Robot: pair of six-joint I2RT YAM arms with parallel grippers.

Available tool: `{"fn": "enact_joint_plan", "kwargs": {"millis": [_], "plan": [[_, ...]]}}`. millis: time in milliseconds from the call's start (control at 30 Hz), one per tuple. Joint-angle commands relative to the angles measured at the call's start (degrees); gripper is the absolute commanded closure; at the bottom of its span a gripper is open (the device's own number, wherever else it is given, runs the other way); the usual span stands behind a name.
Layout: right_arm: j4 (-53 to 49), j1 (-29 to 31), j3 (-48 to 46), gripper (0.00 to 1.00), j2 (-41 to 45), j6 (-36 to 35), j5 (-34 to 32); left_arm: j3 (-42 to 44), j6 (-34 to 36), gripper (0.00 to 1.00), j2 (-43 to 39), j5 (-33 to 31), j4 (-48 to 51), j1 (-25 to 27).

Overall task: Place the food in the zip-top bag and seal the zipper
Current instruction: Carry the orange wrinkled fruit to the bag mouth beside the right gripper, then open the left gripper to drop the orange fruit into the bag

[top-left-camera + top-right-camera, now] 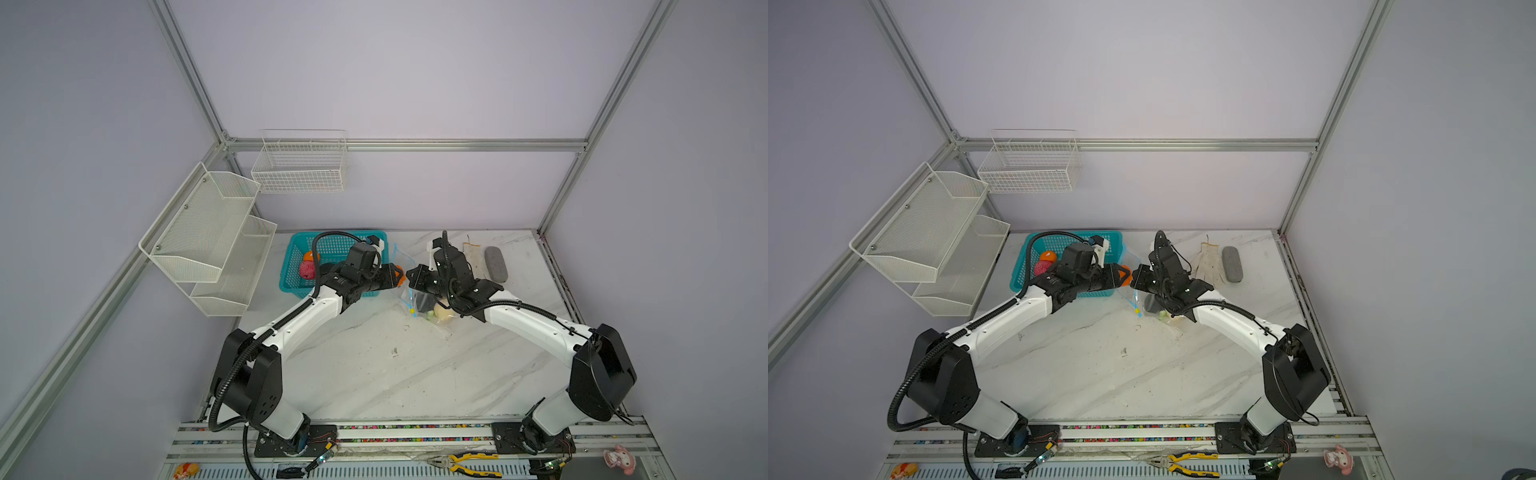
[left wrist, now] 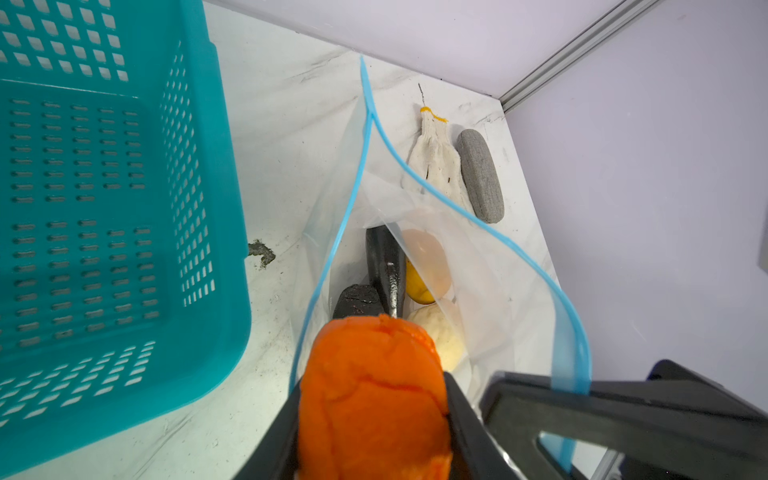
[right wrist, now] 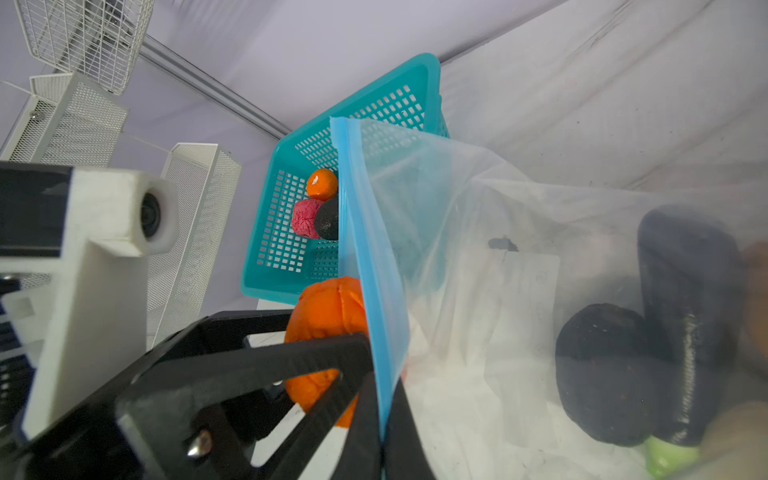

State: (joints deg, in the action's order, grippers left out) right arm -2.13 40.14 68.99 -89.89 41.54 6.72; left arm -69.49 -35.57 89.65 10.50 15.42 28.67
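The left fingers [image 2: 459,419] stand part-way spread, clamped on either side of a wrinkled, segmented orange fruit [image 2: 374,395] that sits at the open mouth of the zip-top bag [image 2: 478,270]. The right fingers [image 3: 401,440] are pressed together, pinching the smooth light-blue zipper [image 3: 365,257] and holding that lip up.

The bag is thin, clear, crinkly plastic. It rests on the white marbled counter [image 1: 395,374] just beside the teal basket [image 2: 124,208], a rigid plastic tub with slotted walls. Inside the bag lie a glossy dark eggplant [image 2: 384,262], a rough black-brown lump [image 2: 357,299], a matte cream ball [image 2: 440,336], and a yellow-orange fruit, partly blurred by the film. A small yellow slider [image 1: 412,310] sits at the zipper's near end.
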Motion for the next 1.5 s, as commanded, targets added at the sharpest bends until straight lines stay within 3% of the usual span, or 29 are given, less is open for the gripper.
{"fn": "enact_joint_plan", "kwargs": {"millis": [0,367,933,1267,1467], "plan": [[0.7,0.3,2.1,1.0,1.9,0.3,0.2,-0.8,-0.7,0.62,0.3,1.0,-2.3,0.8],[0.4,0.3,1.9,1.0,2.2,0.3,0.0,-0.8,-0.6,0.61,0.8,-1.3,-1.2,0.9],[0.4,0.3,1.5,1.0,2.3,0.3,-0.4,-0.5,-0.1,0.41,0.4,-1.6,-0.7,1.1],[0.7,0.3,1.0,1.0,2.2,0.3,-0.5,-0.2,0.0,0.39,-0.7,-2.0,-0.7,1.3],[0.6,0.3,0.3,1.0,2.5,0.3,-0.6,-1.2,2.3,0.37,-4.5,-5.8,3.0,1.3]]}}
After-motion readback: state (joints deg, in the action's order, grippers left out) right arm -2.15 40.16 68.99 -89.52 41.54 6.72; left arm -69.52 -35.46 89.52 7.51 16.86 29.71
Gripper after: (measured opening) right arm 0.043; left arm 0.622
